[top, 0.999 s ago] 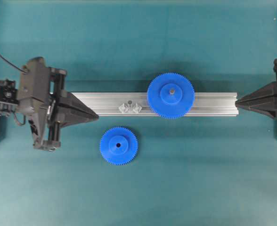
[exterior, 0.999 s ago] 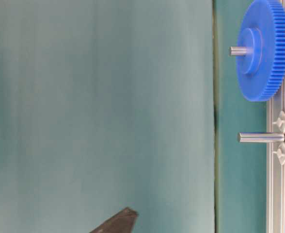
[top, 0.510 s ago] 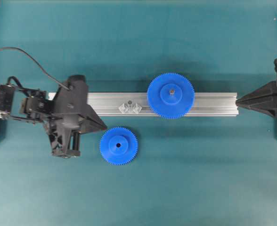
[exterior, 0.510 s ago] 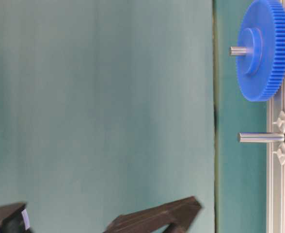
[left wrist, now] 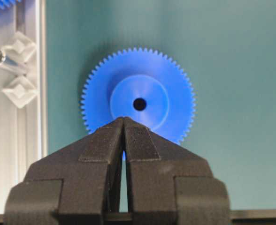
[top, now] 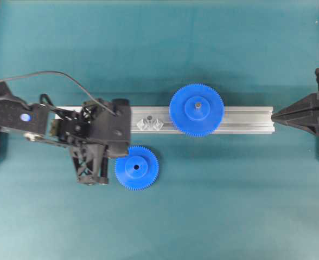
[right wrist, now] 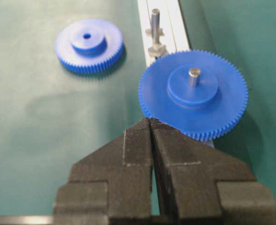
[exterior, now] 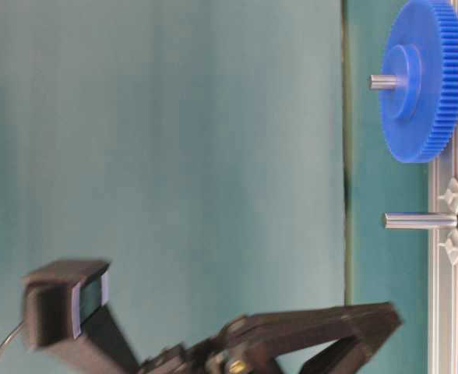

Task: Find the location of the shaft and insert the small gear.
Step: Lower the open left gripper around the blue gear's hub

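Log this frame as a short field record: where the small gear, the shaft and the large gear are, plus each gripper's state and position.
small gear: flat on the green mat, beside the rail, not on any pin
shaft: bare, upright on the aluminium rail, between two clear diamond-shaped pieces
large gear: seated on its own pin on the rail
left gripper: shut, empty, tips over the small gear's near edge
right gripper: shut, empty, pointing at the rail's far end
insertion: not yet done
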You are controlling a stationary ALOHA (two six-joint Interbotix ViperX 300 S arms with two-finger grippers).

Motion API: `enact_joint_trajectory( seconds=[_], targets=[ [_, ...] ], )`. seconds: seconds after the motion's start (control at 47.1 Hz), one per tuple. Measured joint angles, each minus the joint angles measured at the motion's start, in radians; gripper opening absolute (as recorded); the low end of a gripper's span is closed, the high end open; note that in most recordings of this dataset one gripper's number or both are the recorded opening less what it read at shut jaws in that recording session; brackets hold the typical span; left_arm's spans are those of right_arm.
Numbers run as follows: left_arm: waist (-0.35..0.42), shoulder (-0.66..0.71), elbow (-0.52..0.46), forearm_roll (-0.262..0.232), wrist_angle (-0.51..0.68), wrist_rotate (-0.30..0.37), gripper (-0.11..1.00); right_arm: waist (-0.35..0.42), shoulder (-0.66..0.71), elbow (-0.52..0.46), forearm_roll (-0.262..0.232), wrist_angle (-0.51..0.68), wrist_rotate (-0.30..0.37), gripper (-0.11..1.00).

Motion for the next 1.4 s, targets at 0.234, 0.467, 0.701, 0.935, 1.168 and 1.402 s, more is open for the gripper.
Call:
enact_joint_trajectory(
  seconds=[0.234,0.467,0.701,0.935,1.168,1.402],
  targets=[
    [-0.014,0.086,-0.072,0.000,0.081,0.000,0.00,-0.011,0.002,0.006,0.000,0.000,0.000,0.03],
    [-0.025,0.170,-0.146,0.000,0.130,0.002,0.00,-0.021,0.002,0.012,0.000,0.000,0.000,0.03],
    [-0.034,0.222,-0.186,0.000,0.181,0.002,0.00,-0.028,0.002,0.021,-0.002,-0.002,0.000,0.03],
    [-0.034,0.258,-0.225,0.000,0.238,0.002,0.00,-0.034,0.002,0.026,0.000,-0.005,0.000,0.03],
    [-0.035,0.278,-0.256,0.000,0.264,0.003,0.00,-0.037,0.000,0.029,0.000,-0.005,0.000,0.03],
    [-0.034,0.285,-0.261,0.000,0.276,0.002,0.00,-0.037,0.000,0.032,0.000,-0.006,0.000,0.03]
  ],
)
